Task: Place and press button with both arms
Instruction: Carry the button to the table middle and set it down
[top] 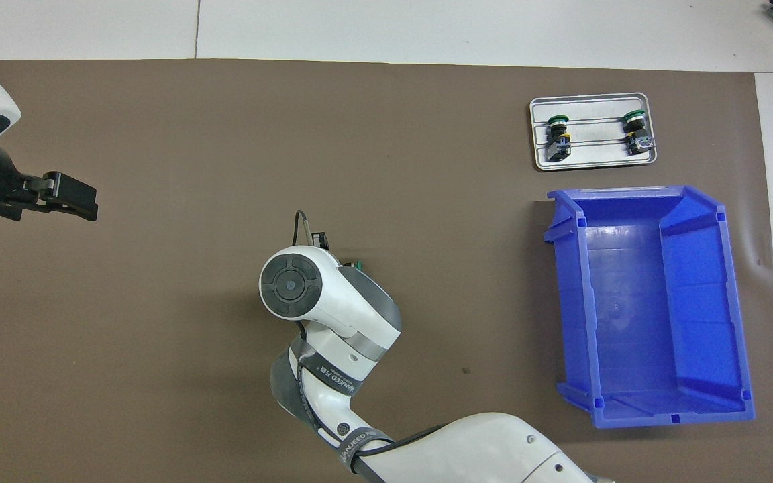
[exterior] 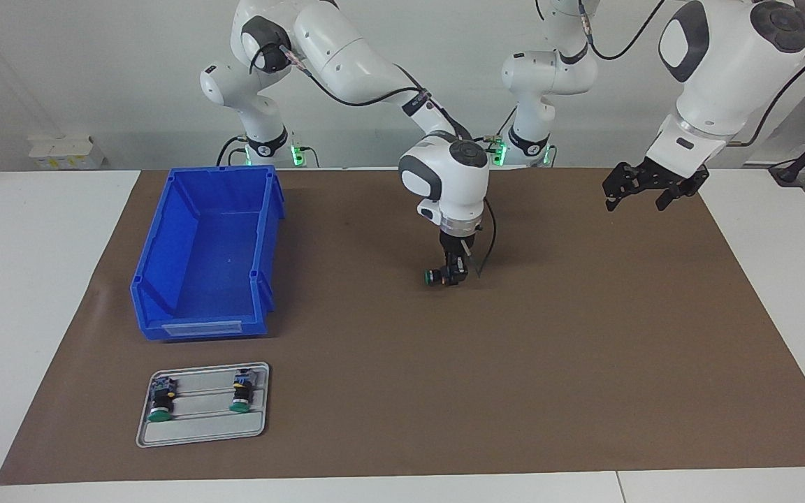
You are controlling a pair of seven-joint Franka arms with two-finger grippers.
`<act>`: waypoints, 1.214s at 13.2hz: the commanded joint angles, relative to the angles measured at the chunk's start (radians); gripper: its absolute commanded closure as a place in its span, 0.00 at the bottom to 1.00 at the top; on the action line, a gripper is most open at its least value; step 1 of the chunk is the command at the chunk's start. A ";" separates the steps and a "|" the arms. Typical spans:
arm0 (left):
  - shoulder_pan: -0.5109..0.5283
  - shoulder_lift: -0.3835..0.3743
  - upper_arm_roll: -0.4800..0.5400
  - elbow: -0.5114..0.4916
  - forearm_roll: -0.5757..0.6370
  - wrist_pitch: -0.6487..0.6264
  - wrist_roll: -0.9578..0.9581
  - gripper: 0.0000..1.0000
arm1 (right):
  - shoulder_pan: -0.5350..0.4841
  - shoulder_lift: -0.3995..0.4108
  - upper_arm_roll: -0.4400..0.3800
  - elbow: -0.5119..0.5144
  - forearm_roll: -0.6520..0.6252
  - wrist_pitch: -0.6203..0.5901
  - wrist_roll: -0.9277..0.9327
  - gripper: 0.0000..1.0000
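Blue bin (exterior: 207, 251) sits toward the right arm's end of the brown mat (exterior: 584, 363), with a grey tray (exterior: 203, 404) carrying two spare buttons (exterior: 162, 402) farther from the robots. Right gripper (exterior: 450, 274), over mid-mat, is clenched on the button (exterior: 434, 276), green cap sideways, at or just above the mat. Left gripper (exterior: 643, 199) waits raised, fingers spread.

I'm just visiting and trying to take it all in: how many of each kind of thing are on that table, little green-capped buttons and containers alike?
Green-capped buttons: 3, two on the grey tray, one held in the right pincer at
Grey tray: 1
Blue bin: 1
Total: 5
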 commanded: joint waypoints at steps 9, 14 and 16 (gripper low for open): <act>0.012 -0.024 -0.008 -0.026 0.001 -0.005 0.011 0.00 | -0.082 -0.164 0.006 -0.049 0.044 -0.036 -0.124 0.01; 0.012 -0.024 -0.008 -0.026 0.001 -0.005 0.011 0.00 | -0.189 -0.301 0.006 -0.094 0.092 -0.102 -0.404 0.00; 0.012 -0.024 -0.008 -0.026 0.001 -0.005 0.011 0.00 | -0.234 -0.336 0.006 -0.094 0.092 -0.148 -0.513 0.00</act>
